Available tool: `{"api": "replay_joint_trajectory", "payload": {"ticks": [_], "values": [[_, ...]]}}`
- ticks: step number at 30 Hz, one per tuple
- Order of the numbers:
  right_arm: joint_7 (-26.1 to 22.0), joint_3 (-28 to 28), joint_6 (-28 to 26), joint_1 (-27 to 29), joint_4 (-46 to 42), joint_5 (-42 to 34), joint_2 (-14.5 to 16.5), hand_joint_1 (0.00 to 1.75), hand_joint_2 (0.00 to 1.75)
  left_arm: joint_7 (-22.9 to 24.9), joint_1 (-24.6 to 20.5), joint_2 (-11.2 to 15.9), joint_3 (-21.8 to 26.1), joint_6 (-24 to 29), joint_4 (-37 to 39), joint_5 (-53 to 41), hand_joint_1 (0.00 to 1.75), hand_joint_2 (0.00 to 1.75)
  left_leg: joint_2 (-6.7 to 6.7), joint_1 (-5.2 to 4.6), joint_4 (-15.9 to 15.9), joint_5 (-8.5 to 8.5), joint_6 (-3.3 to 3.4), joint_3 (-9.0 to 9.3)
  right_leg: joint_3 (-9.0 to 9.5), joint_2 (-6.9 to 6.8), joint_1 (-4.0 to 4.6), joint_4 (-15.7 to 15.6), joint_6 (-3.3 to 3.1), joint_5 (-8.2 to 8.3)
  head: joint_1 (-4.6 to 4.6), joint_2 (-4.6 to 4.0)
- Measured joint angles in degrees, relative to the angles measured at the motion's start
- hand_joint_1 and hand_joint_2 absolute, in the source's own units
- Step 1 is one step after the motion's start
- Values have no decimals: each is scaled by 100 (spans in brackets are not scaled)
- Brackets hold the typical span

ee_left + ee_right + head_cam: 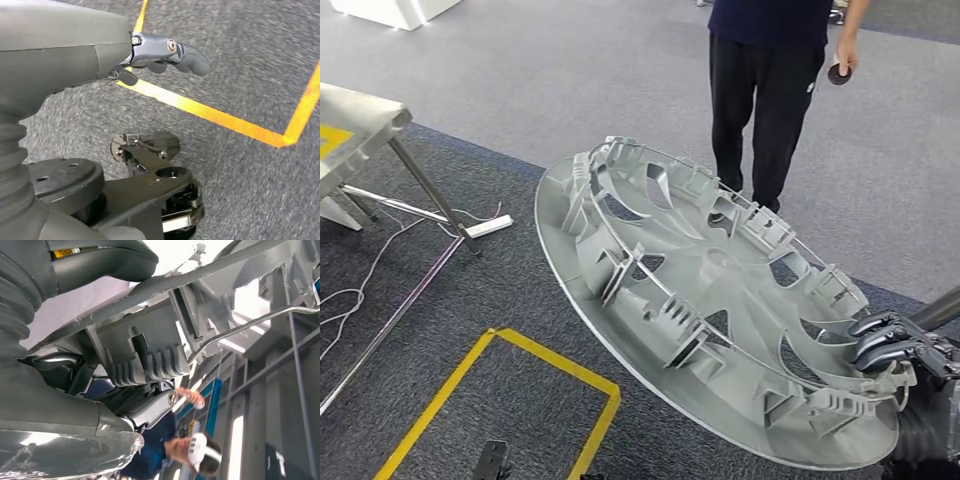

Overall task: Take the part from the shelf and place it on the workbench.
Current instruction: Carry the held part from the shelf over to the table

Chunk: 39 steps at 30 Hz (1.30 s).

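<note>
Silver-grey plastic, the wheel cover (705, 300) hangs tilted from your right hand (893, 345), whose fingers clamp its near rim so the ribbed back faces up. Your left hand (166, 52) holds nothing, fingers loosely extended above the yellow floor tape (211, 115). Beyond the cover, a person (765, 90) stands on grey carpet; the metal workbench (354, 125) lies well to the left.

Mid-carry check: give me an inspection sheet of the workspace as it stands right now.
Surface: metal workbench corner at left, bare where visible.
Job's things: large grey plastic wheel cover, held tilted over the floor.
Clutter: white power strip on dark carpet.
Robot hands: right robot hand grips the cover's rim; left robot hand holds nothing, fingers extended.
Cables: thin white cable under the workbench.
Surroundings: yellow floor tape; a person standing beyond.
</note>
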Motion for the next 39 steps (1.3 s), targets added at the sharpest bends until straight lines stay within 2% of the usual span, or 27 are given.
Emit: {"api": "replay_joint_trajectory", "payload": {"ticks": [1,3,5,7,9,11,12,13,14,15,16,18,20,22,23,24,26,28,29,30,31,33,35,36,37,38,39], "values": [[0,1,1,-3,0,0,3,175,175,0,3,2,0,0,-1,-1,0,175,61,-3,-360,193,9,200,13,-62,2,0,10,-8,-1,0],[1,1,-1,-8,-1,0,7,175,175,0,-8,4,0,0,-1,-9,0,175,315,-30,-1125,455,50,611,38,-167,34,8,53,-37,-2,0],[1,2,-2,-12,-1,1,10,175,175,0,-17,5,-1,0,-1,-16,0,175,434,-62,-1438,495,118,759,59,-263,69,7,107,-62,0,0],[0,6,-2,-18,-1,2,14,175,175,0,-6,10,-1,-1,-1,-19,0,175,309,-63,-1466,508,195,756,81,-344,61,-7,167,-85,-3,0],[0,8,-3,-26,-1,1,17,175,175,0,1,11,-2,-11,-1,-27,0,175,190,-34,-1498,529,269,779,10,-178,37,198,231,-240,21,0],[-3,6,-2,-27,-1,0,18,175,175,0,-8,7,-4,-24,-2,-32,0,175,73,-11,-1508,539,316,791,-294,108,22,861,269,-578,61,0],[-4,5,-2,-24,2,-1,18,175,175,0,-11,4,-4,-28,-1,-32,0,175,11,-10,-1506,540,328,791,-500,180,19,1265,277,-737,69,0],[-4,5,-2,-22,6,0,18,175,175,0,-9,3,-5,-32,-1,-32,0,175,-57,-10,-1504,539,330,793,-666,210,19,1559,282,-813,74,0],[-3,5,-2,-19,10,1,18,175,175,0,-4,2,-5,-34,-1,-32,0,175,-127,-9,-1502,539,330,797,-747,222,17,1665,285,-781,75,0],[-3,5,-2,-15,14,1,18,175,175,1,0,2,-5,-35,-1,-32,0,175,-202,-6,-1500,538,327,807,-709,234,11,1522,284,-629,74,0],[-3,5,-2,-12,16,2,18,175,175,1,2,0,-5,-36,-1,-32,0,175,-276,-1,-1497,533,318,819,-567,274,-1,1176,286,-402,76,0],[-3,5,-2,-10,18,1,18,175,175,1,-2,0,-5,-37,-2,-33,0,175,-414,0,-1473,520,276,819,-205,516,-55,388,295,-61,77,0],[-4,5,-3,7,19,-1,18,175,175,1,1,3,-5,-37,-1,-34,0,175,-533,-1,-1455,536,204,773,-47,677,-79,66,274,0,73,0],[-1,5,-2,26,19,1,18,175,175,1,27,8,-5,-37,-1,-36,0,175,-617,17,-1465,566,133,730,-41,586,-62,53,205,9,69,0],[2,5,-2,31,19,2,18,175,175,2,40,9,-5,-37,-1,-37,0,175,-555,18,-1440,543,103,710,-38,529,-59,46,163,20,63,0],[2,5,-1,36,17,2,18,175,175,2,43,9,-5,-37,-1,-37,0,175,-428,13,-1320,455,78,650,-34,462,-57,32,118,27,44,0],[1,3,-1,47,14,1,18,175,175,2,28,5,-7,-37,-1,-39,0,175,-119,1,-732,115,38,372,-31,316,-44,19,52,26,9,0],[1,1,-2,53,13,0,20,175,175,2,23,1,-7,-37,0,-44,0,175,-24,8,17,-197,15,16,-33,163,-24,19,25,16,1,0],[1,2,-1,54,14,0,21,175,175,2,30,-2,-7,-37,0,-46,0,175,-18,9,194,-220,13,-66,-31,91,-18,19,21,12,-1,0],[2,3,-1,55,14,0,22,175,175,3,38,-4,-7,-37,0,-48,0,175,-9,8,136,-128,18,-31,-25,24,-12,19,19,8,-2,0],[2,4,-1,55,14,1,22,175,175,3,44,-4,-7,-37,-1,-50,0,175,25,4,-143,49,31,119,-14,-38,-7,19,24,2,-1,0],[2,4,-2,55,14,1,22,175,175,4,36,-4,-7,-37,-2,-50,0,175,278,-36,-952,381,84,556,13,-150,21,28,52,-22,-4,0],[2,2,-2,55,14,1,22,175,175,4,19,-7,-8,-37,-2,-51,0,175,473,-79,-1394,474,147,773,35,-246,58,31,101,-47,-1,0],[2,2,-2,56,14,1,23,175,175,4,15,-7,-9,-37,-2,-57,0,175,461,-97,-1438,460,176,774,46,-300,70,23,128,-54,0,0],[2,2,-1,55,14,2,23,175,175,4,17,-7,-9,-37,-2,-68,0,175,388,-91,-1446,473,210,769,64,-361,69,6,158,-61,-2,0],[3,1,-1,52,14,2,24,175,175,6,25,-7,-11,-37,-2,-81,0,175,323,-81,-1463,486,242,776,68,-363,61,19,191,-87,-1,0],[4,-1,0,50,14,2,25,175,175,8,28,-7,-15,-42,-2,-86,0,175,257,-64,-1480,500,274,786,40,-285,50,106,222,-158,11,0]]}}
